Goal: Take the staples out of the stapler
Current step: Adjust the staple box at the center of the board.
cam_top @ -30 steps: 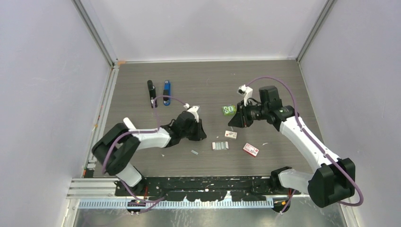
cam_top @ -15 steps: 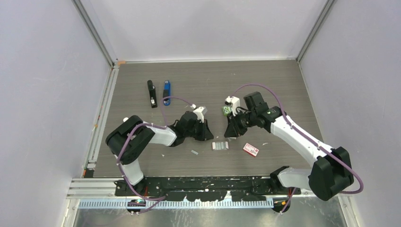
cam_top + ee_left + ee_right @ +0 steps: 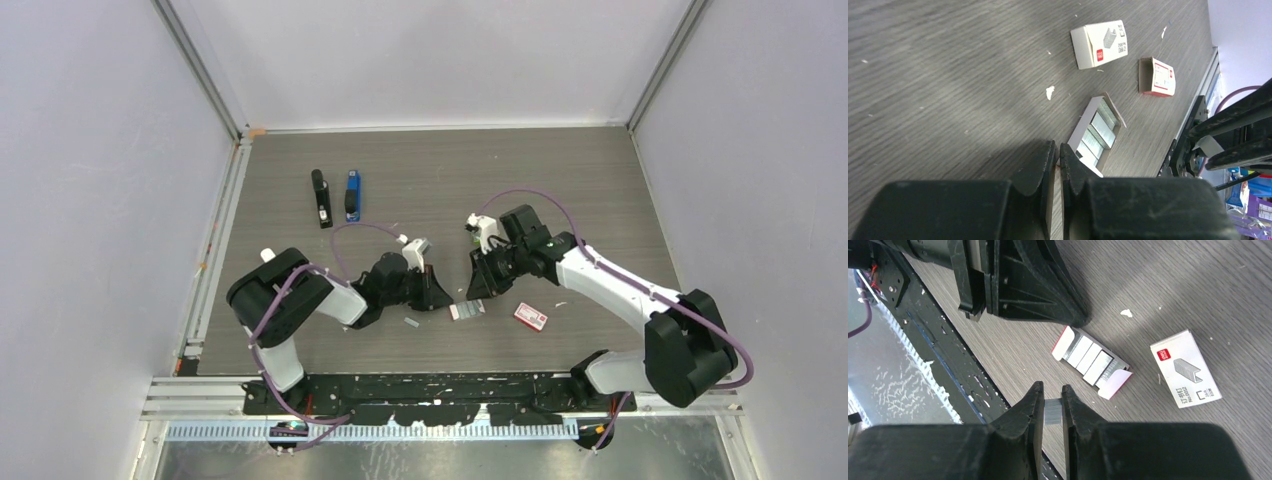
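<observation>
The blue stapler (image 3: 352, 195) lies at the back left of the table, far from both grippers. My right gripper (image 3: 1052, 390) is shut on a short silver-grey strip of staples (image 3: 1052, 412) well above the table, beside an open tray of staple strips (image 3: 1091, 361). In the top view the right gripper (image 3: 480, 287) is just behind that tray (image 3: 467, 310). My left gripper (image 3: 1057, 150) is shut with the edge of the tray between its fingertips. It sits low over the table in the top view (image 3: 436, 298).
A black stapler-like object (image 3: 320, 197) lies left of the blue stapler. A white staple box (image 3: 1185, 368) and a red-and-white box (image 3: 531, 316) lie right of the tray. A loose staple strip (image 3: 411, 322) lies near the front. The table's front edge rail (image 3: 943, 355) is close.
Both grippers have closed in on the staple tray: the right one moved left and forward and down, the left one moved right. The white box is now hidden under the right arm in the top view.
</observation>
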`<state>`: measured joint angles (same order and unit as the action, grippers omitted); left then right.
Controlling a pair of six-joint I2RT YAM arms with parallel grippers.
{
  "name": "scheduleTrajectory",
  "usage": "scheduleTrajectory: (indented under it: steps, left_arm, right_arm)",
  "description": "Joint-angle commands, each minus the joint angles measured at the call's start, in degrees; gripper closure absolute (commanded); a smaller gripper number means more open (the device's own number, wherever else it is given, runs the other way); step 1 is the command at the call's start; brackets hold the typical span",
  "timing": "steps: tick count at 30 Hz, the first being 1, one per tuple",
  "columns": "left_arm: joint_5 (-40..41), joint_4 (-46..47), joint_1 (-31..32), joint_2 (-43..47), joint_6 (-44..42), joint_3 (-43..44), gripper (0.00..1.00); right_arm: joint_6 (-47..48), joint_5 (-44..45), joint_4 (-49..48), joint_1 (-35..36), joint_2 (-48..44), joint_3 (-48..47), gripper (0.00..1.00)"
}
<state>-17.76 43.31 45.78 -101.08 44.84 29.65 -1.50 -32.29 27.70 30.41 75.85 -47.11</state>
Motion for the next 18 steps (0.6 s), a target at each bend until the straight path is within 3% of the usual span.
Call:
scheduleTrajectory:
  steps: [1, 10, 18]
  left_arm:
    - [1.6, -1.1, 1.9, -1.9, 0.7, -2.1, 0.89]
    - [5.1, 3.1, 2.6, 0.7, 4.2, -6.0, 0.89]
    - [14.2, -5.5, 2.7, 18.4, 3.4, -11.5, 0.84]
  right_arm:
    - [-0.6, 1.8, -3.2, 1.7, 1.0, 0.0, 0.82]
    - [-0.3, 6.3, -2.6, 4.4, 2.2, -0.6, 0.82]
    - [0.7, 12.0, -3.2, 8.4, 1.8, -1.7, 0.82]
